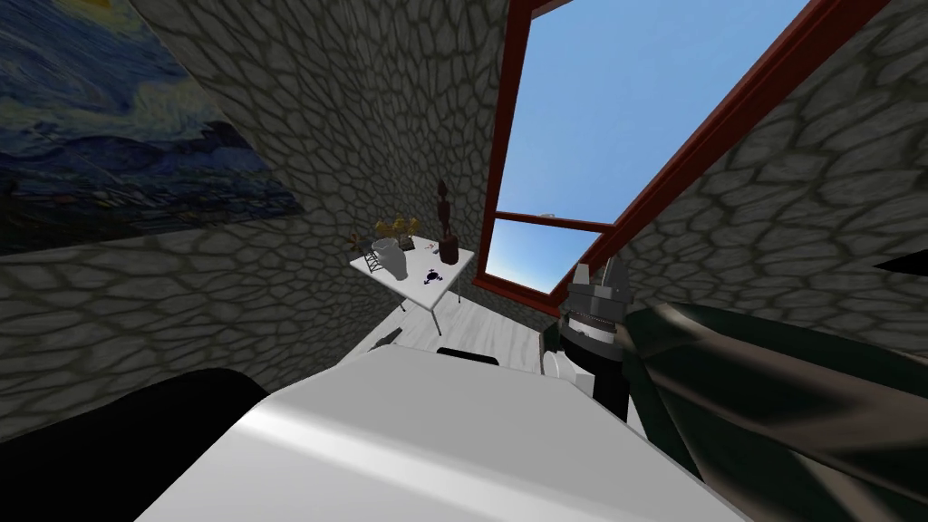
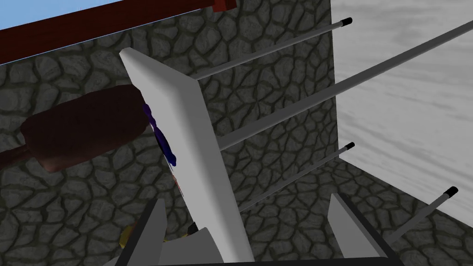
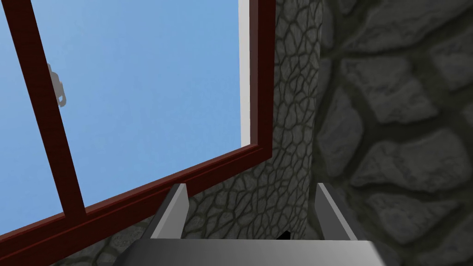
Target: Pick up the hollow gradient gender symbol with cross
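The gender symbol (image 1: 429, 277) is a small dark purple shape lying flat on a white table (image 1: 451, 271) against the stone wall, well ahead of me. In the left wrist view the same table (image 2: 184, 138) shows edge-on, and the purple symbol (image 2: 159, 134) sticks out from its top face beside a dark brown vase (image 2: 87, 127). My left gripper (image 2: 251, 231) is open, short of the table's edge, holding nothing. My right gripper (image 1: 602, 272) is raised by the window, and its wrist view shows that gripper (image 3: 251, 210) open and empty.
On the table also stand a white vase (image 1: 391, 258), a brown vase (image 1: 449, 246) with a dark figure, yellow items (image 1: 397, 227) and a small black stand (image 1: 372, 263). Thin table legs (image 2: 286, 106) reach to the pale floor (image 2: 406, 101). A red-framed window (image 1: 580, 225) lies right.
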Tool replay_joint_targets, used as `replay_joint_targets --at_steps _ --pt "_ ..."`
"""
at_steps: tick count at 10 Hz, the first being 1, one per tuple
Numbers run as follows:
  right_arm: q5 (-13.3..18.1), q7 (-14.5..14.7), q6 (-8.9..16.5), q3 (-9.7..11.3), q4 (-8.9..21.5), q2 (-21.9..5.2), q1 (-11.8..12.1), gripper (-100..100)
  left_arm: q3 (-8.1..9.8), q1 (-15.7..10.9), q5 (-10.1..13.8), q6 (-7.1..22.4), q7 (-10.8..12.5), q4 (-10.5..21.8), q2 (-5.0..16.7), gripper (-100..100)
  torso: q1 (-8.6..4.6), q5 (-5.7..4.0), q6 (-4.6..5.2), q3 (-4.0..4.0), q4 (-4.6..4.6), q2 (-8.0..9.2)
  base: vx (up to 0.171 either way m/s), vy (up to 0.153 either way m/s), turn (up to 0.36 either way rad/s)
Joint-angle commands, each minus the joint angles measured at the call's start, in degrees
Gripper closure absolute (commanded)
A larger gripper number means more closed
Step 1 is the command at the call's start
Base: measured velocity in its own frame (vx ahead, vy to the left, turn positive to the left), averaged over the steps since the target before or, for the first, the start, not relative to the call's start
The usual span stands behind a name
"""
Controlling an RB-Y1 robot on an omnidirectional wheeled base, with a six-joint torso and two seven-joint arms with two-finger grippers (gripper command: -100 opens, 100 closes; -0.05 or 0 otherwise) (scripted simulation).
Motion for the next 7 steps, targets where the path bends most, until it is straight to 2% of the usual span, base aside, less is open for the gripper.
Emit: replay_joint_targets --at_steps 1,2,3,4,5,6,7 --pt "0.0 0.0 0.0 0.0 0.0 0.0 0.0 0 0.24 0.51 0.37 0.02 0.5 0.06 1.61 -100 0.0 0.0 0.0 0.0 0.0 0.0 0.021 -0.038 0.019" --pt "0.0 0.0 0.0 0.0 0.0 0.0 0.0 0 -0.86 2.14 1.42 -0.48 1.56 2.94 3.91 -100 0.12 0.02 0.0 0.05 0.02 0.08 0.071 -0.088 -0.142" --pt "0.0 0.0 0.0 0.0 0.0 0.0 0.0 0 -0.86 2.14 1.42 -0.48 1.56 2.94 5.16 -100 -0.01 0.01 0.02 -0.01 0.0 -0.04 0.082 -0.085 -0.078" --pt "0.0 0.0 0.0 0.0 0.0 0.0 0.0 0 -1.98 3.72 2.49 -0.99 2.62 4.7 7.34 -100 -0.01 0.0 0.01 -0.05 -0.02 -0.09 0.106 -0.113 -0.186" --pt "0.0 0.0 0.0 0.0 0.0 0.0 0.0 0 -1.98 3.72 2.49 -0.99 2.62 5.88 8.76 -100 -0.11 -0.02 0.02 -0.09 -0.03 -0.17 0.078 -0.106 -0.054" --pt "0.0 0.0 0.0 0.0 0.0 0.0 0.0 0 -3.14 5.24 3.58 -1.51 3.7 7.99 10.59 -100 -0.1 -0.02 -0.01 -0.07 -0.03 -0.11 0.094 -0.135 -0.132" --pt "0.0 0.0 0.0 0.01 0.0 0.0 0.0 0 -3.14 5.24 3.58 -1.51 3.7 8.83 12.16 -100 -0.21 -0.04 0.01 -0.08 -0.03 -0.14 0.092 -0.1 -0.073"
